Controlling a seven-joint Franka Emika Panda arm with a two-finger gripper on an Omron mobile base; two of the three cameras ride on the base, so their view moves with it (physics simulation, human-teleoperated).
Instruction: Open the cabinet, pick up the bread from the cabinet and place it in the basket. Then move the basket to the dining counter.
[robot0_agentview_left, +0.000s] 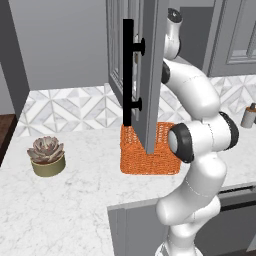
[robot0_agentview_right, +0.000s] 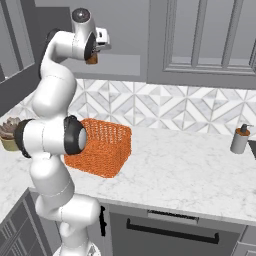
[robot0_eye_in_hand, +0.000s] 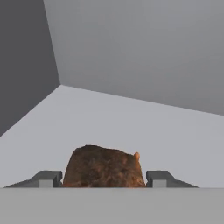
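Fingers clamping bread at both ends, long axis spanning them; basket sitting on bench.

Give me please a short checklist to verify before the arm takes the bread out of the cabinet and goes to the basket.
1. Cabinet door open wide: ok, it stands swung out over the counter.
2. Bread between the fingers of the end effector: ok, one finger at each side.
3. Fingers touching the bread firmly: cannot tell, contact is at the picture's edge.
4. Shelf around the bread free of other things: ok.
5. Basket upright below on the counter: ok.
6. Door edge hangs above the basket in the left base view; clear path down: cannot tell.
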